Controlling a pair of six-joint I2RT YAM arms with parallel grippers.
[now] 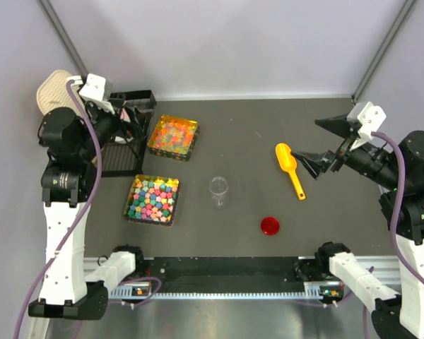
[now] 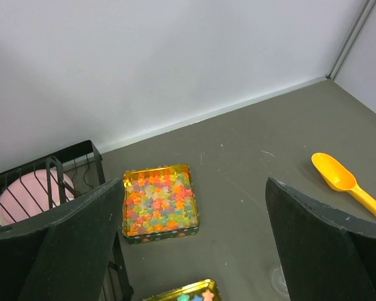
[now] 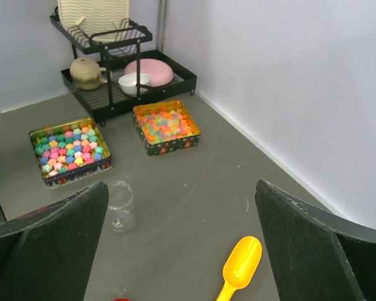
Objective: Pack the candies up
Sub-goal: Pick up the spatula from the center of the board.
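Observation:
The candies (image 1: 173,135) are tiny orange, yellow, pink and pale green pieces filling a gold tin at the back left; they also show as candies (image 2: 160,202) and candies (image 3: 166,124). A clear jar (image 1: 219,192) stands upright mid-table, with a red lid (image 1: 270,226) lying to its right. A yellow scoop (image 1: 290,169) lies further right. My left gripper (image 1: 124,126) hangs open over the rack, left of the candies. My right gripper (image 1: 324,145) is open, just right of the scoop. Both hold nothing: left gripper (image 2: 193,188), right gripper (image 3: 182,188).
A second tin of larger blue, green, magenta and yellow candies (image 1: 152,200) sits in front of the first. A black wire rack (image 1: 127,145) with a pink bowl (image 3: 149,70) and other crockery stands at the back left. Walls close the back and sides.

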